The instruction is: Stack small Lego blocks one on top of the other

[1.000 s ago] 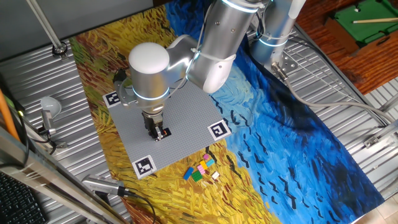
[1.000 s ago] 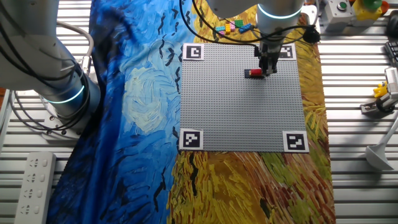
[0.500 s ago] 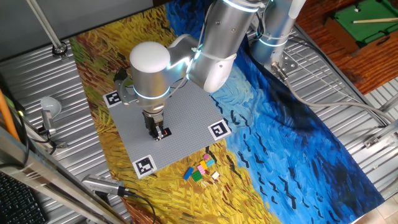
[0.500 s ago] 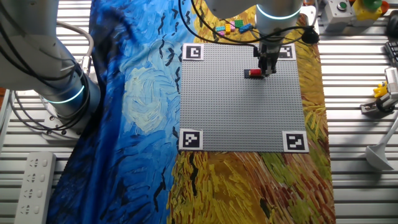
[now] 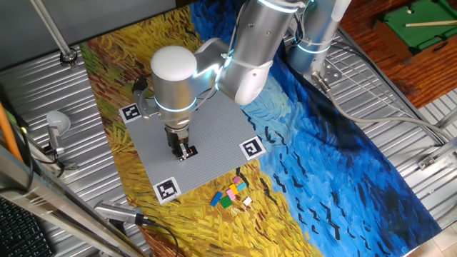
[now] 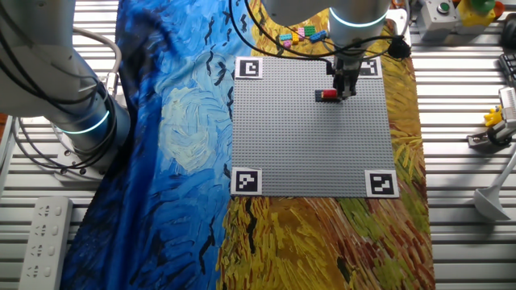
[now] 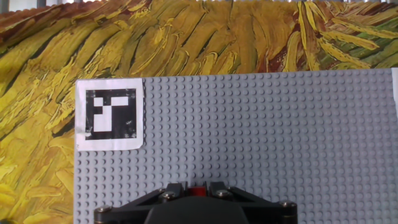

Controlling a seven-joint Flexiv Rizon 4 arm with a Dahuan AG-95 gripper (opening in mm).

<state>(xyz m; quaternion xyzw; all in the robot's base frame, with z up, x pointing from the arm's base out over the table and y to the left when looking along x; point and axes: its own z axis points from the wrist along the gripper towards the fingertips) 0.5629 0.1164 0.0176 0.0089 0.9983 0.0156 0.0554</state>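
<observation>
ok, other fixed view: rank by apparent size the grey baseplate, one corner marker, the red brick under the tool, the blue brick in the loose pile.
1. Grey baseplate, by far the largest.
2. Corner marker.
3. Red brick.
4. Blue brick, though close enough to the red brick in apparent size that I wouldn't trust the order.

A grey studded baseplate [image 7: 261, 130] fills most of the hand view, with a black-and-white square marker [image 7: 109, 114] fixed at its far left corner. Beyond the plate's far and left edges lies a cloth painted in yellow and ochre brush strokes [image 7: 155, 37]. At the near edge the dark body of the gripper [image 7: 198, 190] rises into the picture, and a small patch of red [image 7: 198, 191] shows between its two fingers, too little of it visible to tell its shape.
</observation>
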